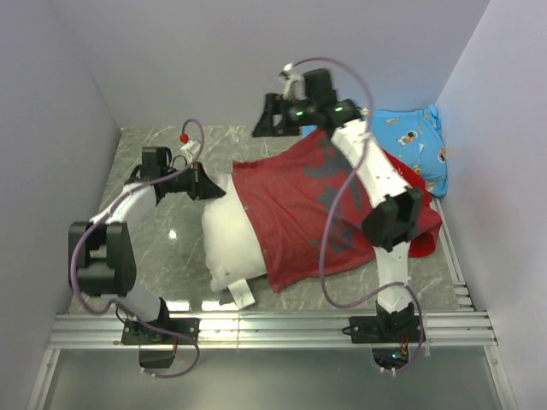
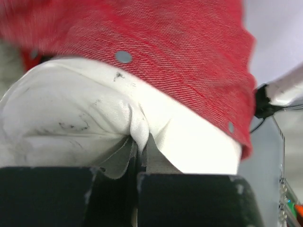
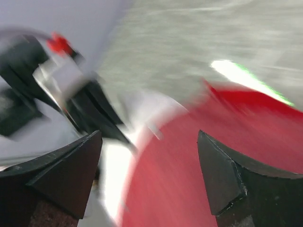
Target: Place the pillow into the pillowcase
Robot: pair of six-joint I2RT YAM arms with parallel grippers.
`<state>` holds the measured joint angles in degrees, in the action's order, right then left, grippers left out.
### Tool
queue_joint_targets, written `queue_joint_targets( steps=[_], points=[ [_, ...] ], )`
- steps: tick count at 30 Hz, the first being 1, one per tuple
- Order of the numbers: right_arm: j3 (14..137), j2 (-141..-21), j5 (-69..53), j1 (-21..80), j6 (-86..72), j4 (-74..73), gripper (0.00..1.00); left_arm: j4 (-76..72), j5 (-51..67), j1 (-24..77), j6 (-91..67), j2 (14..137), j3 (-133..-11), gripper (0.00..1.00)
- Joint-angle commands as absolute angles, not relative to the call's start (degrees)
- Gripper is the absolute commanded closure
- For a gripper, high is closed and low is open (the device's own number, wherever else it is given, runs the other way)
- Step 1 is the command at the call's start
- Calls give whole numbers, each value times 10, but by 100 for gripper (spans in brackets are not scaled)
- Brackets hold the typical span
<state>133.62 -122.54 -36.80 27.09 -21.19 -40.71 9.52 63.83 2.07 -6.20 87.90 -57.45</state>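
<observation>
The white pillow (image 1: 224,242) lies on the table with its right part inside the red pillowcase (image 1: 299,209), whose dull red face with dark markings is up. My left gripper (image 1: 205,182) is at the pillow's far left corner, shut on a pinch of its white fabric (image 2: 138,137). The pillowcase hem (image 2: 180,56) with snaps lies just past it over the pillow (image 2: 71,113). My right gripper (image 1: 272,115) is raised over the pillowcase's far edge, open and empty (image 3: 149,156). Its blurred view shows the pillowcase (image 3: 213,156), the pillow (image 3: 142,106) and the left gripper (image 3: 85,106).
A blue cartoon-print pillow (image 1: 410,145) lies at the back right against the wall, partly under the pillowcase. White walls close in the grey marble table (image 1: 162,231) on three sides. A metal rail (image 1: 273,329) runs along the near edge.
</observation>
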Motion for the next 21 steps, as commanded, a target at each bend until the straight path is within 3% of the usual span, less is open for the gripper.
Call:
queue_joint_targets(
  steps=[1, 5, 10, 21],
  points=[
    [1314, -1062, -256, 203, -14, -515, 12, 223, 641, -15, 75, 921, -651, 99],
    [1160, -936, -141, 192, 155, -589, 22, 278, 653, -41, 118, 948, -687, 99],
    [963, -836, -106, 187, 182, -646, 23, 335, 651, -54, 165, 973, -722, 95],
    [910, -919, -100, 246, 124, -547, 29, 272, 661, -48, 111, 945, -665, 90]
  ],
)
